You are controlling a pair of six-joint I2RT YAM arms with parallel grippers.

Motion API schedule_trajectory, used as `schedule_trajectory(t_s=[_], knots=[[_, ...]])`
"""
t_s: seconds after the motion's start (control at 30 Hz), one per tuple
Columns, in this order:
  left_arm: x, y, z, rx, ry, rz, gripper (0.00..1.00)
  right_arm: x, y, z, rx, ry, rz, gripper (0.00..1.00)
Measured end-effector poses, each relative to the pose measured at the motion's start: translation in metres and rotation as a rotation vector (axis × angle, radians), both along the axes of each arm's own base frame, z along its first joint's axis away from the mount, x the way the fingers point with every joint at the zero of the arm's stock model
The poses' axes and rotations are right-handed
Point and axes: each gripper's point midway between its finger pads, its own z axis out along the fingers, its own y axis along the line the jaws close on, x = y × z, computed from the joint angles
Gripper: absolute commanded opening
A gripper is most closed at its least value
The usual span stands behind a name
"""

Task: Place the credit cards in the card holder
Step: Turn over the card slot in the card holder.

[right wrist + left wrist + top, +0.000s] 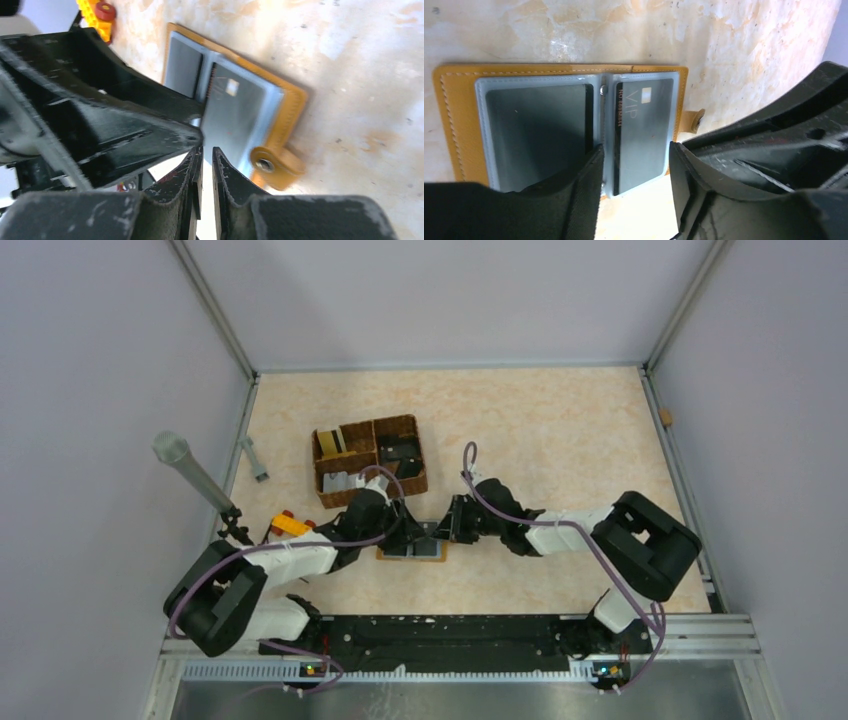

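The card holder (pixel 428 554) (pixel 454 115) (pixel 290 107) lies open on the table, mustard-orange with clear sleeves inside. A black credit card (pixel 644 130) (pixel 232 112) marked VIP sits in its right sleeve; the left sleeve (pixel 539 130) looks dark grey. My left gripper (pixel 636 170) (pixel 404 530) is open at the holder's near edge, its fingers either side of the sleeve with the card, gripping nothing. My right gripper (pixel 206 156) (pixel 447 531) hovers by the strap with the stud (pixel 265 165), jaws a narrow crack apart and empty. More credit cards (pixel 340 482) lie in the basket.
The brown woven basket (pixel 412 422) with compartments stands just behind the holder. An orange-and-red toy block (pixel 290 525) (pixel 97 17) lies left of the left arm. A grey cylinder on a stand (pixel 185 465) rises at the left wall. Both grippers nearly touch over the holder.
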Motion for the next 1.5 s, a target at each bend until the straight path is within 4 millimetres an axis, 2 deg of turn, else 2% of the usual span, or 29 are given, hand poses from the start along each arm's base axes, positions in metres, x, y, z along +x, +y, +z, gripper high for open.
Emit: schedule_trajectory(t_s=[0.1, 0.2, 0.3, 0.4, 0.5, 0.6, 0.77, 1.0, 1.23, 1.5], knots=[[0.0, 0.007, 0.006, 0.036, -0.033, -0.005, 0.67, 0.002, -0.009, -0.008, -0.057, -0.004, -0.023, 0.24], [0.004, 0.012, 0.021, 0.066, -0.087, -0.01, 0.75, 0.003, -0.022, -0.01, -0.127, -0.024, -0.048, 0.26], [0.009, 0.017, 0.04, 0.093, -0.15, -0.009, 0.8, 0.005, -0.027, -0.008, -0.157, -0.041, -0.053, 0.3], [0.013, 0.028, 0.051, 0.127, -0.188, 0.014, 0.81, 0.005, -0.026, -0.007, -0.16, -0.05, -0.044, 0.32], [0.017, 0.049, 0.048, 0.18, -0.179, 0.059, 0.81, 0.002, -0.023, -0.006, -0.161, -0.054, -0.033, 0.32], [0.019, 0.074, 0.035, 0.23, -0.142, 0.116, 0.8, -0.002, -0.016, -0.001, -0.155, -0.063, -0.011, 0.31], [0.009, 0.099, 0.008, 0.3, -0.06, 0.145, 0.72, -0.002, -0.008, 0.004, -0.14, -0.076, 0.002, 0.29], [0.002, 0.099, -0.006, 0.304, -0.015, 0.116, 0.64, -0.004, -0.008, -0.019, -0.179, -0.029, 0.004, 0.28], [0.007, 0.09, -0.008, 0.266, -0.028, 0.095, 0.55, -0.005, -0.005, -0.022, -0.168, -0.019, 0.011, 0.26], [0.008, 0.084, -0.008, 0.232, -0.04, 0.084, 0.52, -0.004, -0.001, -0.029, -0.161, 0.006, -0.001, 0.25]])
